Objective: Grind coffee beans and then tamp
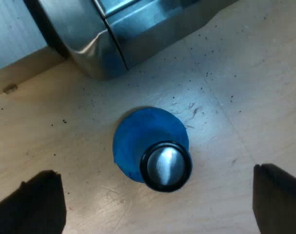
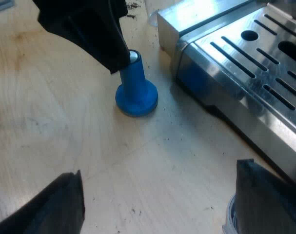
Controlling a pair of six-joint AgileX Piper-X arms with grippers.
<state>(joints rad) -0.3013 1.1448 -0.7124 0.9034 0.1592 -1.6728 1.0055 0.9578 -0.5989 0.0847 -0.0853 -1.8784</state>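
The blue tamper [image 1: 150, 144] stands upright on the wooden desk [image 1: 245, 87] just beside the steel base of the espresso machine [image 1: 104, 39], the left gripper [image 1: 155, 178] hanging over it with fingers [image 1: 35, 204] spread wide, the right gripper [image 2: 157, 195] likewise released nearby.

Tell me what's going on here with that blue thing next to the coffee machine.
The left gripper hovers right above the blue flared tamper with a round metal top, jaws spread wide to either side and not closed on it. The tamper stands upright on the light wooden table, beside the base of the stainless-steel espresso machine. The right gripper hangs over the table nearby, jaws open, holding nothing. It looks like a pickup of the tamper is about to happen.
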